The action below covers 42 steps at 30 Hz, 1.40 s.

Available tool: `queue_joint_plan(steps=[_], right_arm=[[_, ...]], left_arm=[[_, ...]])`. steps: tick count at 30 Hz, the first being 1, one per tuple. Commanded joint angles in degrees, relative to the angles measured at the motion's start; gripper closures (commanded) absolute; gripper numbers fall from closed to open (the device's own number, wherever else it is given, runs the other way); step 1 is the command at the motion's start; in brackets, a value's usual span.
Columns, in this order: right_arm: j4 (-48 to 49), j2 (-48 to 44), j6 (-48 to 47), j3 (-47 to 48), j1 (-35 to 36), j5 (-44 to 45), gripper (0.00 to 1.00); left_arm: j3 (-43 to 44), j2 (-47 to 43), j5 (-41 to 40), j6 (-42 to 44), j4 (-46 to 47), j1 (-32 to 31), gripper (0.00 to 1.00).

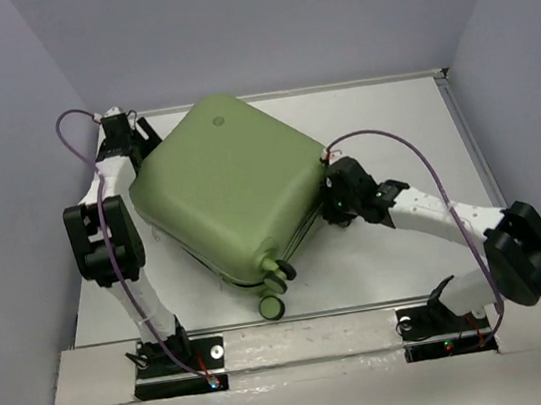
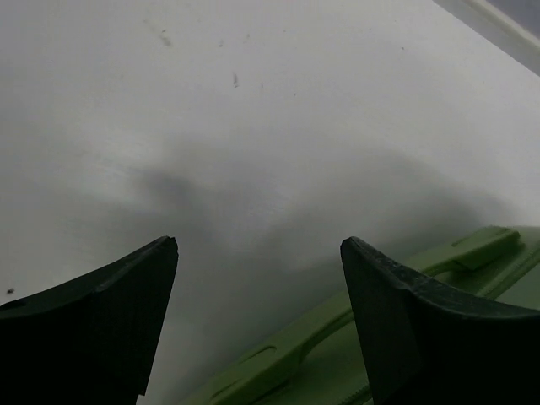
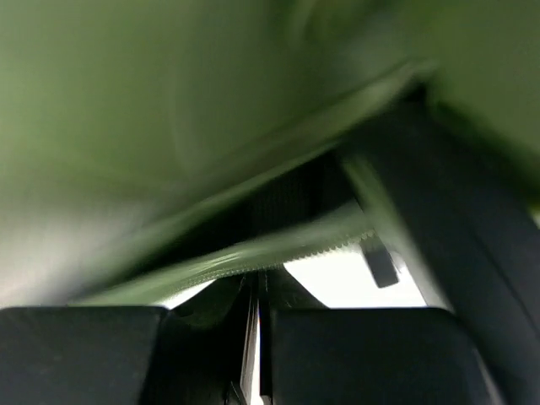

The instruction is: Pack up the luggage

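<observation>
**Markings.** The only mark is a small round emblem (image 1: pixel 219 121) on the upper shell of the luggage (image 1: pixel 224 194), and it is too small to read.

**Luggage.** It lies flat mid-table (image 1: pixel 391 125), turned diagonally. The emblem corner points to the far side and the caster wheels (image 1: pixel 274 288) to the near edge. The shell halves sit nearly together, with a dark gap along the right-hand edge.

**Left gripper** (image 2: pixel 259 245). The jaws are spread wide with bare table and part of the luggage between them, and nothing is held. The overhead view puts it just beside the far-left corner of the luggage. Whether it touches the shell cannot be told.

**Right gripper** (image 3: pixel 256 337). The fingers (image 3: pixel 84 354) are pressed together, with only a thin pale line between them. Whether anything thin is pinched there cannot be told. From overhead it sits against the right-hand edge of the luggage, at the gap.

**View differences.**
- The left wrist camera shows the green carry handle of the luggage at lower right, running under one finger. The overhead view does not resolve this.
- The right wrist camera is very close and blurred. Green shell fills the top, and a pale toothed zipper strip (image 3: pixel 312 240) crosses the middle with black lining (image 3: pixel 456 219) beside it. A patch of white table shows through the gap.
- Only the overhead view shows the whole case, the wheels and the emblem.
</observation>
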Motion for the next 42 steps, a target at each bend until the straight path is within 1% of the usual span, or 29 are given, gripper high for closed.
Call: queue_joint_plan(steps=[1, 2, 3, 4, 5, 6, 7, 8, 9, 10, 12, 15, 18, 22, 23, 24, 25, 26, 27, 28, 29, 30, 32, 34, 37, 38, 40, 41, 42], right_arm=[[26.17, 13.66, -0.16, 14.91, -7.16, -10.08, 0.93], [26.18, 13.71, -0.43, 18.25, -7.78, -10.12, 0.93], [26.18, 19.1, -0.6, 25.94, -8.49, -14.38, 0.93], [25.4, 22.12, 0.35, 30.28, -9.36, -17.47, 0.93], [24.0, 25.36, 1.06, 35.11, -10.85, -24.11, 0.89], [21.89, 32.1, 1.76, 46.12, -11.56, -27.14, 0.81], [18.57, 35.38, 2.2, 51.89, -12.27, -29.61, 0.69], [10.88, 38.11, 1.95, 57.25, -13.49, -33.02, 0.42], [7.49, 40.14, 1.51, 61.74, -14.02, -33.58, 0.3], [1.63, 41.38, -0.24, 66.75, -14.55, -33.06, 0.21], [-0.71, 39.3, -2.35, 66.02, -15.87, -29.82, 0.06], [-1.24, 31.31, -5.35, 58.2, -17.1, -27.17, 0.02], [-1.86, 22.26, -8.16, 48.89, -17.11, -25.41, 0.04], [-0.19, 8.99, -9.74, 35.01, -17.11, -21.99, 0.28], [1.03, 6.09, -9.83, 32.2, -17.11, -21.81, 0.39], [1.83, 0.06, -9.75, 26.16, -17.11, -21.9, 0.62], [4.01, -2.87, -8.79, 22.97, -17.11, -22.51, 0.73], [5.68, -5.86, -8.08, 19.55, -17.11, -25.04, 0.83], [7.53, -11.55, -7.47, 15.6, -17.11, -26.63, 0.93], [11.11, -14.13, -6.24, 7.46, -17.11, -27.69, 0.93], [13.06, -16.68, -5.45, 3.21, -17.11, -28.22, 0.93], [14.39, -18.88, -5.09, -0.75, -17.11, -27.35, 0.93], [16.41, -24.31, -3.52, -10.92, -17.11, -23.24, 0.93], [19.75, -28.37, -2.11, -17.89, -17.11, -20.77, 0.93], [20.2, -32.42, -1.05, -22.13, -17.11, -16.11, 0.93], [22.9, -34.78, -0.7, -24.93, -17.11, -13.22, 0.93], [23.8, -35.68, 0.09, -26.8, -17.11, -10.57, 0.93], [23.98, -35.6, 0.62, -27.07, -17.11, -9.6, 0.93], [24.33, -34.82, 1.23, -27.51, -17.11, -9.16, 0.89]], left_arm=[[-17.36, -17.21, 8.66, -0.38, -4.11, -7.45, 0.1], [-19.91, -17.25, 8.56, -0.64, -3.86, -7.46, 0.1], [-25.24, -22.21, 8.82, -0.64, -3.51, -8.59, 0.1], [-27.82, -24.79, 8.48, -0.9, -3.33, -9.38, 0.1], [-32.55, -30.12, 8.39, -1.08, -3.07, -11.39, 0.1], [-34.68, -32.87, 8.39, -1.6, -2.98, -12.37, 0.1], [-36.79, -35.42, 8.56, -1.61, -2.89, -13.25, 0.1], [-40.73, -40.49, 9.09, -2.74, -2.37, -14.91, 0.1], [-42.25, -43.07, 9.44, -3.27, -2.36, -15.45, 0.09], [-43.91, -47.79, 10.4, -4.58, -2.27, -15.8, 0.1], [-46.48, -51.86, 10.24, -5.47, -2.36, -16.59, 0.09], [-46.48, -57.93, 9.36, -6.18, -4.03, -16.86, 0.09], [-44.64, -61.63, 6.9, -6.53, -5.43, -16.86, 0.09], [-40.51, -64.27, 5.92, -7.67, -5.88, -16.95, 0.1], [-40.24, -65.41, 5.93, -7.85, -5.88, -17.12, 0.1], [-40.24, -66.29, 5.67, -8.11, -6.05, -17.21, 0.1], [-40.59, -67.08, 5.49, -8.2, -6.14, -17.47, 0.12], [-41.11, -69.09, 5.31, -8.37, -6.14, -17.65, 0.21], [-42.69, -70.07, 5.4, -8.46, -6.05, -18.09, 0.26], [-43.48, -70.69, 6.18, -8.55, -6.4, -18.27, 0.34], [-44.36, -71.21, 6.8, -8.73, -6.4, -18.53, 0.34], [-45.5, -72.18, 7.41, -9.07, -6.58, -18.97, 0.5], [-49.11, -73.67, 8.73, -11.0, -6.14, -21.16, 0.6], [-52.97, -74.73, 9.26, -13.02, -5.01, -24.4, 0.69], [-56.84, -76.49, 9.27, -16.54, -4.3, -27.66, 0.71], [-58.85, -76.75, 10.31, -18.55, -1.6, -30.63, 0.72], [-60.88, -76.23, 11.37, -20.84, -0.09, -31.62, 0.71], [-61.59, -75.19, 11.2, -21.64, 2.45, -33.8, 0.71], [-62.03, -74.39, 10.59, -22.17, 3.08, -34.87, 0.69]])
